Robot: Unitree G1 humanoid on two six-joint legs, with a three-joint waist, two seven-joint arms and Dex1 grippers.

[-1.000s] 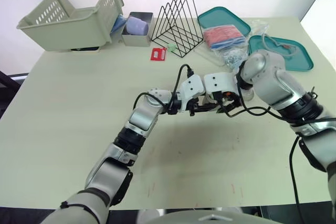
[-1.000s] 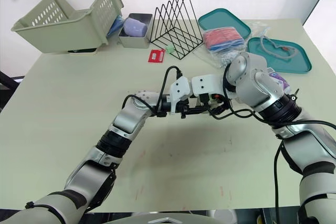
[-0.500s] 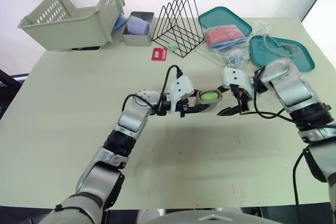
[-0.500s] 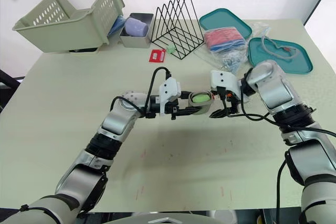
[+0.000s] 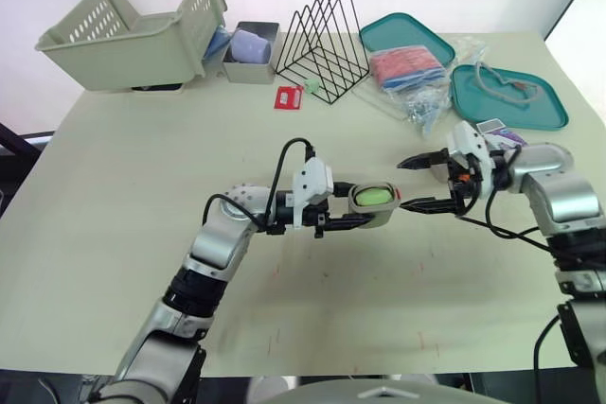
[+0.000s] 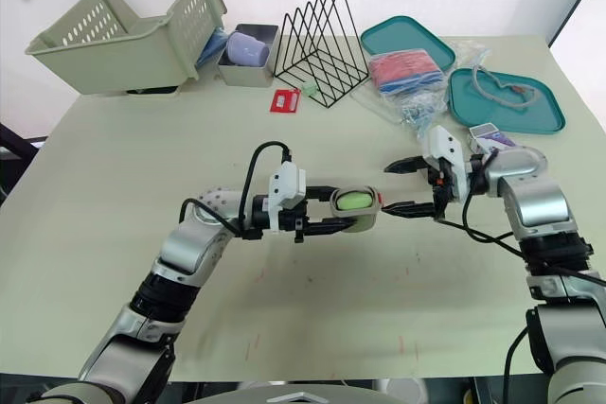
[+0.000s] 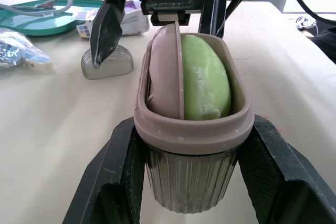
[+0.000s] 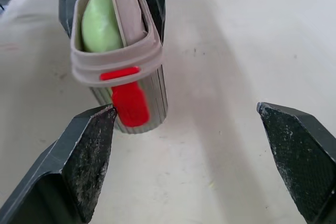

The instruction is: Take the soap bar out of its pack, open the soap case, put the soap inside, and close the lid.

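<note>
My left gripper is shut on the ribbed grey-brown soap case, holding it just above the table centre. The case stands open, with the green soap bar inside next to a brown inner plate. A red latch hangs on the case's side. To the right of the case my right gripper is open, its fingers apart and holding nothing. A grey lid lies on the table behind the right gripper. The purple-and-white soap pack lies further right.
Two teal lids and a bag of packets sit at the back right. At the back centre is a black wire rack, with a small grey tin and a tipped beige basket to its left. A red card lies near the rack.
My right gripper left the case, drew back to the right and opened. The left arm carried the case with the soap slightly left and nearer.
</note>
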